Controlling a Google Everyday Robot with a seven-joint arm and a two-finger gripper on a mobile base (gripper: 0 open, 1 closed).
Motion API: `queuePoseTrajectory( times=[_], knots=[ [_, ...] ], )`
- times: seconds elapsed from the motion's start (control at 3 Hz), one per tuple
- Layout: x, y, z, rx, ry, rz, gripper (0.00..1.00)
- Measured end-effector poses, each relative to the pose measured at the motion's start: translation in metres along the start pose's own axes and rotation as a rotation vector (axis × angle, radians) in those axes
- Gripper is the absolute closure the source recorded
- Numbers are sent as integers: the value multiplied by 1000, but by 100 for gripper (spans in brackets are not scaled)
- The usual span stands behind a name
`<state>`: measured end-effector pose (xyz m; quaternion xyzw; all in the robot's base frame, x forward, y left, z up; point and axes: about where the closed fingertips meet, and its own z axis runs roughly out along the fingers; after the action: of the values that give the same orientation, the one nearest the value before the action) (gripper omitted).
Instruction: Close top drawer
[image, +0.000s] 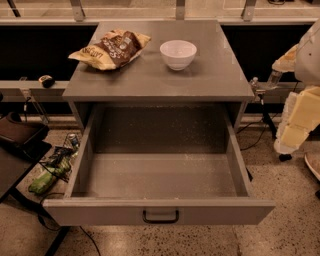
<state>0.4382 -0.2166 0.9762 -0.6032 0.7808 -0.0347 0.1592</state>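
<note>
The robot's arm (299, 115) stands to the right of the grey table (150, 82), its pale padded links stacked upright. Its hand (261, 89) reaches in just beside the table's right front corner, well above the top. The hand is open. The top drawer (160, 175) juts far out of the table's front toward the camera, its wide front running left to right and its black pull (160, 216) facing the viewer. A chip bag (111, 48) and a white bowl (178, 53) sit on the table.
</note>
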Motion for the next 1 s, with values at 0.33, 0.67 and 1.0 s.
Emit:
queuePoseTrajectory(
  times=[0.33, 0.67, 1.0],
  knots=[
    [-1, -1, 2, 12, 4, 8, 0],
    [-6, 22, 22, 9, -41, 28, 0],
    [-11, 75, 76, -3, -96, 62, 2]
  ],
)
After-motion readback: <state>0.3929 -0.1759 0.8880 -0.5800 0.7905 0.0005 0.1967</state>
